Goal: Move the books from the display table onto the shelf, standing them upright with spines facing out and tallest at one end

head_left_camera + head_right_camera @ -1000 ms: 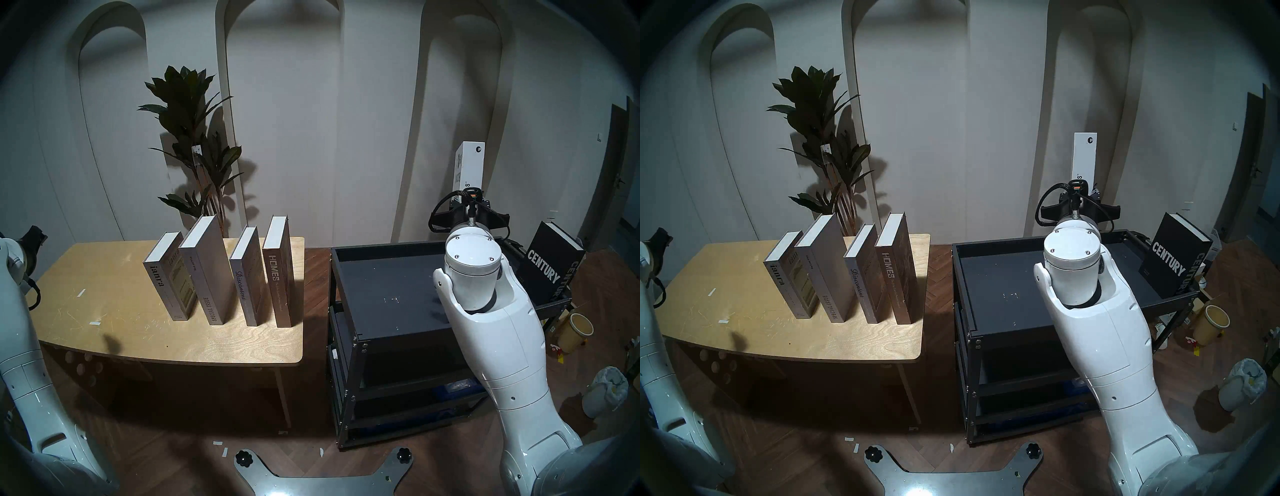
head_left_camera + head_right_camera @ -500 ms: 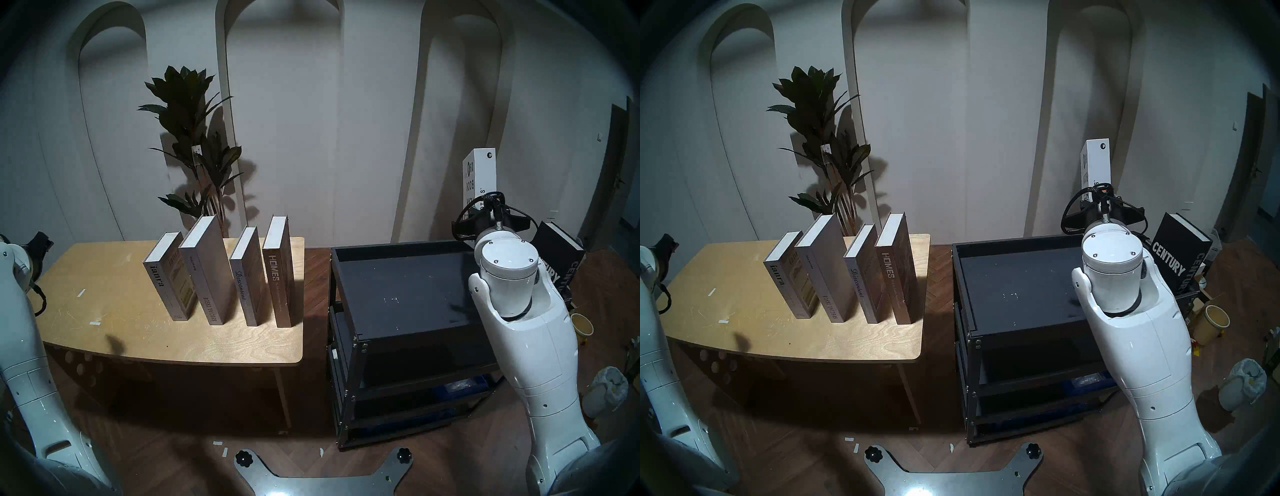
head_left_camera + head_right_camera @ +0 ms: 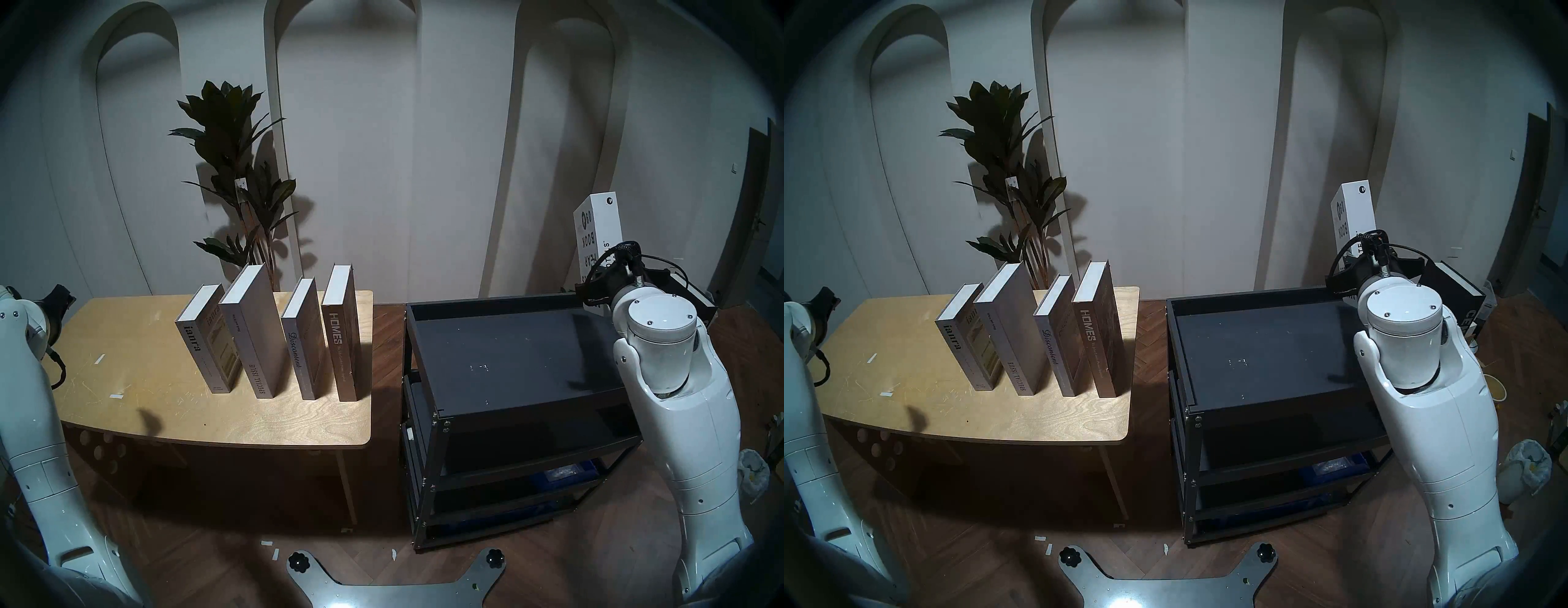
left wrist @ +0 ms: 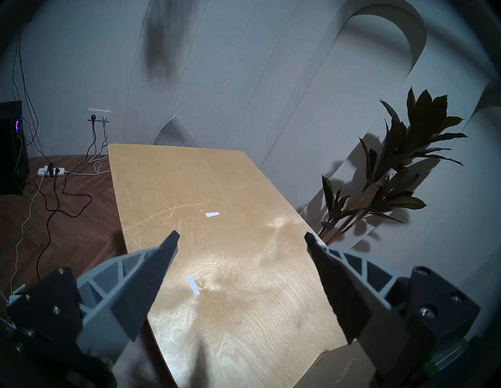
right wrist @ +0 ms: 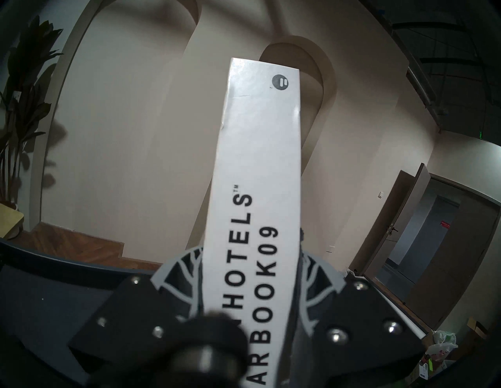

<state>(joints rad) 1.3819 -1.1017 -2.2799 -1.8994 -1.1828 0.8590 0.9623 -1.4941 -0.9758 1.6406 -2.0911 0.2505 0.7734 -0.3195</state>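
Observation:
Several grey books stand upright on the plywood display table (image 3: 169, 407), spines toward me: "laura" (image 3: 208, 339), "SPECIAL ISSUE" (image 3: 254, 335), "Discontent" (image 3: 303, 344) and "HOMES" (image 3: 341, 335). My right gripper (image 5: 252, 260) is shut on a white "HOTELS YEARBOOK 09" book (image 3: 598, 229), held upright above the back right corner of the black shelf (image 3: 500, 352). The black CENTURY book (image 3: 1458, 293) stands at the shelf's right end, mostly hidden behind my right arm. My left gripper (image 4: 241, 235) hangs open and empty over the table's left end.
A tall potted plant (image 3: 237, 170) stands behind the table. Cables and a power strip (image 4: 51, 171) lie on the floor to the left. A white bag (image 3: 1526, 467) and a cup (image 3: 1496, 388) sit on the floor right of the shelf.
My right arm has carried the white book to the right along the shelf's back edge and now covers most of the CENTURY book. My left arm has drifted slightly toward the table.

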